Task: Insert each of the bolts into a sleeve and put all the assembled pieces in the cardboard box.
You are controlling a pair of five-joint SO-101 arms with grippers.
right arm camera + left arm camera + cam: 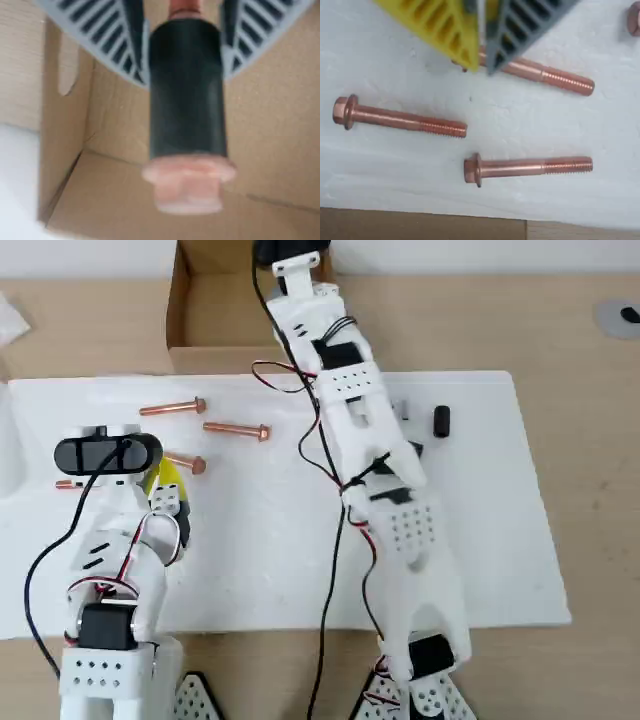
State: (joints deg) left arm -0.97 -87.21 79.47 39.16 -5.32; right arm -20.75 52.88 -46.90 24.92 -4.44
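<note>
My right gripper is shut on a black sleeve with a copper bolt through it, head hanging down. It hangs over the inside of the cardboard box. In the high view that arm stretches to the box at the table's back. My left gripper, with one yellow and one grey finger, is shut, its tips over the shank of a bolt lying on the white mat. Two more loose bolts lie beside it. The left gripper sits at the mat's left part. Loose sleeves lie at the right.
The white mat covers most of the table, and its front middle is bare. Bolts lie between the left arm and the box. Red and black cables hang along the right arm. A grey disc sits at the far right.
</note>
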